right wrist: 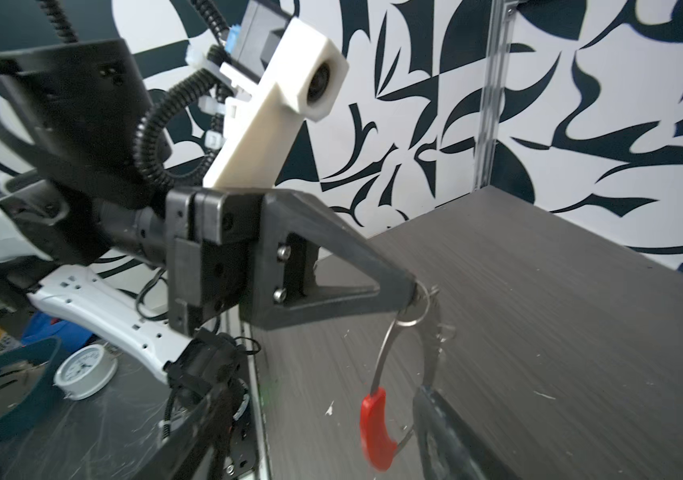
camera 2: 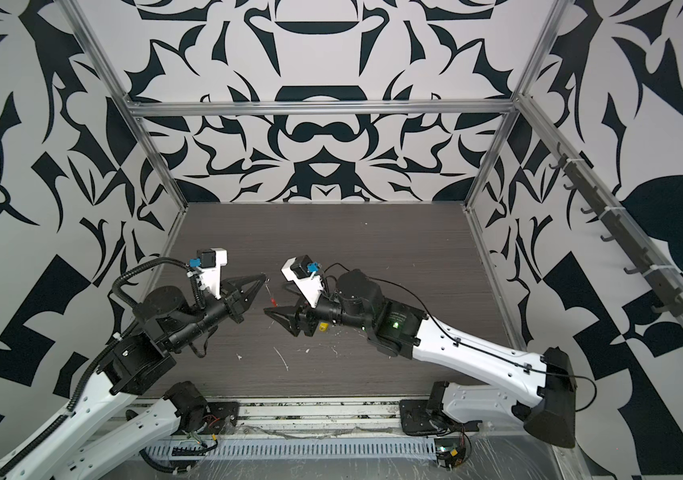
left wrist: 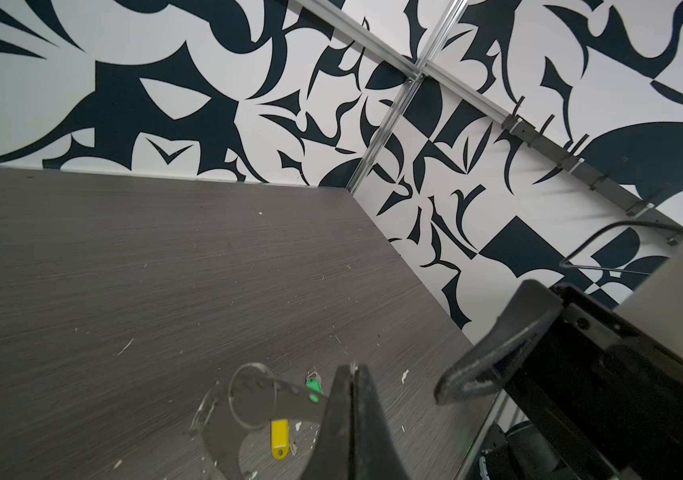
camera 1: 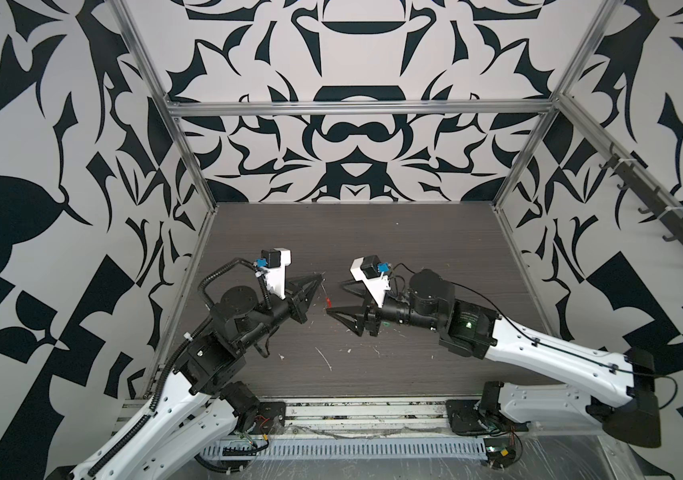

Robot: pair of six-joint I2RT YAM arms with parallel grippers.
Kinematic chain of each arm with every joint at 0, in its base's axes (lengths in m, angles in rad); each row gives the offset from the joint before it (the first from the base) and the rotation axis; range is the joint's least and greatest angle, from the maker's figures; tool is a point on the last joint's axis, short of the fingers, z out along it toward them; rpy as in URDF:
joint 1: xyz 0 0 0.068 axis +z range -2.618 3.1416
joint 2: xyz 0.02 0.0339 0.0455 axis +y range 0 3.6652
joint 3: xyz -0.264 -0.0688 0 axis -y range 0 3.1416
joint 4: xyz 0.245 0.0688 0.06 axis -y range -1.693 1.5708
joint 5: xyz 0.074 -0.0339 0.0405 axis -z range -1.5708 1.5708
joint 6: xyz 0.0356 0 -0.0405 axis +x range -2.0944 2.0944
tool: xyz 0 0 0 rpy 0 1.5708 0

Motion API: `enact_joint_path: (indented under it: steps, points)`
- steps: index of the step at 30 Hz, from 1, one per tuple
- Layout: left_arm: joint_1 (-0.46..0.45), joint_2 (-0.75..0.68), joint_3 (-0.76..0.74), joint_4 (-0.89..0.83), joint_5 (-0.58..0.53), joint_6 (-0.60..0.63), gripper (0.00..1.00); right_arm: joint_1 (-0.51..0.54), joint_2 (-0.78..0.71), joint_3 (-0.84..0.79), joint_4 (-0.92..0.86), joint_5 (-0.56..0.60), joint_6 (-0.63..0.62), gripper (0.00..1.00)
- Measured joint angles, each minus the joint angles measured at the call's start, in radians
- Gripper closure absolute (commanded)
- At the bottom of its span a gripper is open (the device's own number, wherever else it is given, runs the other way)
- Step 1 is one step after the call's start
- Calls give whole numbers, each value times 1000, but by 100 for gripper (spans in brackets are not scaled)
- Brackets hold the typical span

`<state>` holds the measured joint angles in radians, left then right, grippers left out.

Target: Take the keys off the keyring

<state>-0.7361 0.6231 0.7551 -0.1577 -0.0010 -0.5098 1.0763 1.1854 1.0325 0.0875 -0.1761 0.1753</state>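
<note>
We see the left pincer (camera 1: 323,275) fully closed, its tips pinching the thin silver wire of the keyring (right wrist: 416,309) and holding it up off the tabletop (camera 1: 373,249). From the ring a long pale strip (right wrist: 387,345) hangs down in a curve and finishes in a red end (right wrist: 377,428). In the right wrist view nothing but this strip hangs on the ring.

The right pincer (camera 1: 333,313) sits just beside the left one, near the middle of the tabletop, pointing toward it. Its jaws stand well apart and grip nothing. In both top views the red end (camera 2: 274,300) hangs just above its tips. In the right wrist view the red end lies close beside one dark finger (right wrist: 435,419), but we cannot tell whether the two touch.

Both keys lie flat on the tabletop below the raised ring, as the left wrist view shows. The green key (left wrist: 314,385) and the yellow key (left wrist: 279,432) rest near each other without touching. In a top view the yellow key (camera 2: 323,327) peeks out from under the right arm's wrist. We cannot make out the green one there with any certainty.
</note>
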Motion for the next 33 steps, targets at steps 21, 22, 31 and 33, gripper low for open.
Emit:
enact_joint_path:
  steps: [21, 22, 31, 33]
  points:
    - [0, -18, 0, 11, -11, -44, 44, 10, 146, 40, -61, 85, -13, 100]
    - [0, -22, 0, 11, -18, -51, 40, 4, 146, 38, -61, 85, -10, 100]
    - [0, -132, 0, 4, -78, -43, 1, -160, 177, -29, -30, -67, 129, 100]
    - [0, -150, 0, 4, -85, -40, 1, -216, 226, -30, -18, -147, 181, 100]
